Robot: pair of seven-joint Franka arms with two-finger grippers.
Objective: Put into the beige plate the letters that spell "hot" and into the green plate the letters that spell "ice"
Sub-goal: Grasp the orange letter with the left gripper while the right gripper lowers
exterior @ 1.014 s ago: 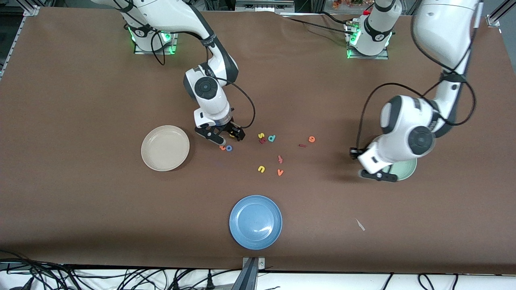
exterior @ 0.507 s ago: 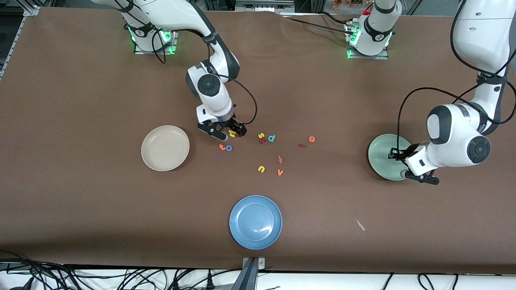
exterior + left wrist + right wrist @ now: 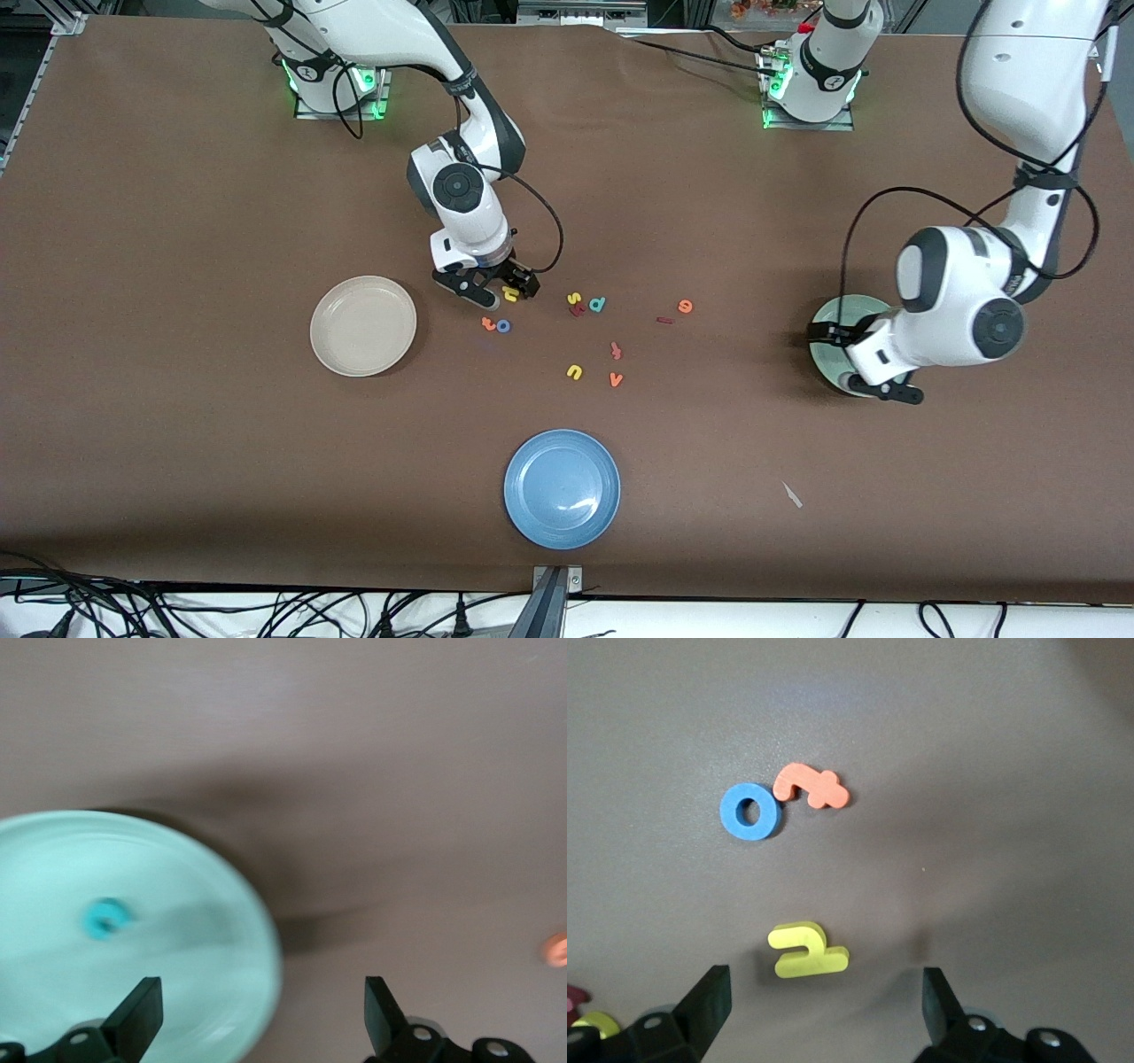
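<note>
My right gripper (image 3: 498,292) hangs open low over the table, its fingers either side of the yellow h (image 3: 509,292) (image 3: 808,950), which lies flat and untouched. The blue o (image 3: 503,326) (image 3: 751,811) and orange t (image 3: 488,323) (image 3: 812,787) lie together, slightly nearer the front camera. The beige plate (image 3: 363,325) holds nothing. My left gripper (image 3: 858,363) (image 3: 263,1019) is open over the rim of the green plate (image 3: 833,323) (image 3: 177,904), and the teal c (image 3: 106,918) lies in that plate. The dark red i (image 3: 665,320) and orange e (image 3: 685,306) rest on the table mid-way.
A blue plate (image 3: 562,487) sits near the table's front edge. Other loose letters lie mid-table: yellow s (image 3: 574,299), teal d (image 3: 598,304), reddish f (image 3: 616,350), yellow u (image 3: 574,372), orange v (image 3: 616,380). A small white scrap (image 3: 791,494) lies toward the left arm's end.
My left gripper has opened and swung back and forth over the green plate. My right gripper has shifted so its fingers bracket the yellow h.
</note>
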